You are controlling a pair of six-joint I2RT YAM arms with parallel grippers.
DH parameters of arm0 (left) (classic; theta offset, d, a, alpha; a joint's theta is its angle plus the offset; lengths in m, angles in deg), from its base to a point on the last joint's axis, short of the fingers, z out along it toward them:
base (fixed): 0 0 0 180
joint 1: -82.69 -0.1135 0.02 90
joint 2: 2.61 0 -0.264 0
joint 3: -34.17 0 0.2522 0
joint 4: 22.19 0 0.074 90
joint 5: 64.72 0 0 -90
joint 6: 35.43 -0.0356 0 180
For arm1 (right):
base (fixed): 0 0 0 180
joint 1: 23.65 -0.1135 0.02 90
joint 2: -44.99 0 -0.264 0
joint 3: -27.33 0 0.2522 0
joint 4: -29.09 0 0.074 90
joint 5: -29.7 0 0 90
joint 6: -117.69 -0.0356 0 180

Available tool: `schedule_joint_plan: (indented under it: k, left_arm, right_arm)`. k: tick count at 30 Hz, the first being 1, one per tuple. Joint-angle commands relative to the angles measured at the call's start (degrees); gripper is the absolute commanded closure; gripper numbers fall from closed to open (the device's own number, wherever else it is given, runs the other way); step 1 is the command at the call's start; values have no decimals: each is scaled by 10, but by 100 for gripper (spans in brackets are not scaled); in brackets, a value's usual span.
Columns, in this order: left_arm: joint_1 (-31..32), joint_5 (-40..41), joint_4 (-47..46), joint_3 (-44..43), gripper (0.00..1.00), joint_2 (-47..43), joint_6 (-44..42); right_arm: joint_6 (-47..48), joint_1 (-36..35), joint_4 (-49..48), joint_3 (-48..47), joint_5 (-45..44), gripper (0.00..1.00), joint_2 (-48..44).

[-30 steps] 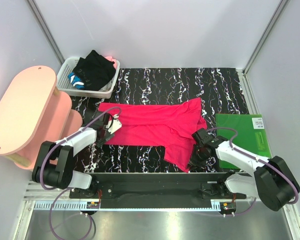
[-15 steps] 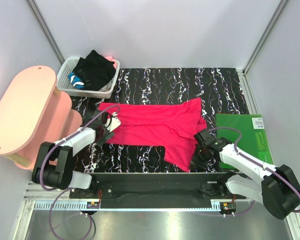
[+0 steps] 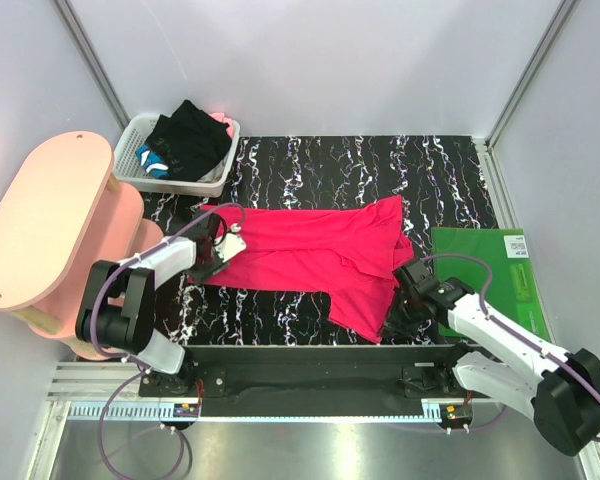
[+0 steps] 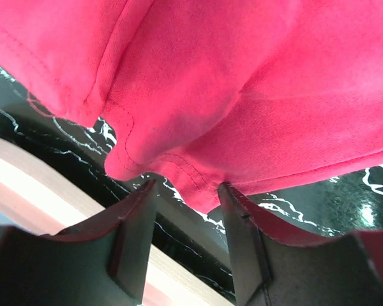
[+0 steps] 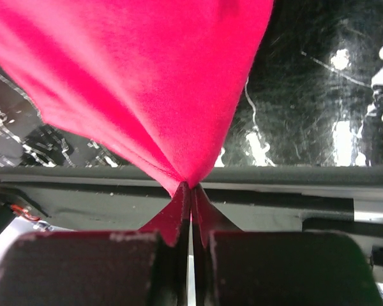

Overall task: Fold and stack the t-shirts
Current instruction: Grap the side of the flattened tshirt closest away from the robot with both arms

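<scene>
Moved, right fingers (image 3: 391, 321): slightly higher above the worktop than a second ago, elbow swung outward; gone from part-open to pressed together.
Moved, left fingers (image 3: 228, 248): hardly shifted over the worktop (image 3: 330, 165), forearm steeper in the top view; widened, then narrowed again.
Right grip: clamped on the near corner of the red t-shirt (image 3: 310, 250); seen from the wrist as cloth fanning out of closed tips, lifted off the surface just there.
Left grip: apart, straddling the seamed left corner of the same shirt; cloth between the tips, not pinched as far as can be told.
Red t-shirt, position: spread across the middle of the worktop, long side running left to right, one flap trailing toward the near edge at right; body unshifted over the last second.
Green mat (image 3: 490, 265): flat at right, just beyond the right arm, apart from the shirt.
Black t-shirt (image 3: 190, 140): heaped in the white basket (image 3: 180, 185) at the far left corner, next to the pink stand (image 3: 50, 215); untouched.
Meaning for task: one of two hold points secured, the other pending; judged the opening of the first fold, with no fold made and nothing stacked.
Next need: close left on its corner before any lift; otherwise likely a one-sided drag and a skewed shirt.
</scene>
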Motion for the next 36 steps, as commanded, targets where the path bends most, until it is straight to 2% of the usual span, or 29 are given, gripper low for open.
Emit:
schedule_joint_plan:
  k: [1, 6, 14, 22, 29, 32, 36]
  left_arm:
    - [-10, -126, 92, -11, 47, 46, 19]
    - [-64, -230, 172, -28, 32, -11, 9]
    - [-76, -276, 216, -4, 31, -63, 14]
    - [-82, -276, 206, 5, 34, -75, 16]
    - [-92, -209, 144, 34, 35, -70, 20]
    - [-92, -184, 110, 42, 46, -48, 32]
    - [-92, -167, 87, 44, 69, -28, 42]
  right_arm:
    - [-6, -6, 42, -36, -19, 100, -27]
    - [-3, -6, 72, -59, -27, 100, -57]
    - [-1, -6, 84, -65, -29, 100, -59]
    - [-2, -5, 90, -74, -31, 100, -60]
    - [-3, -5, 90, -70, -31, 100, -67]
    - [-3, -6, 91, -67, -29, 100, -71]
    - [-4, -5, 91, -65, -28, 100, -76]
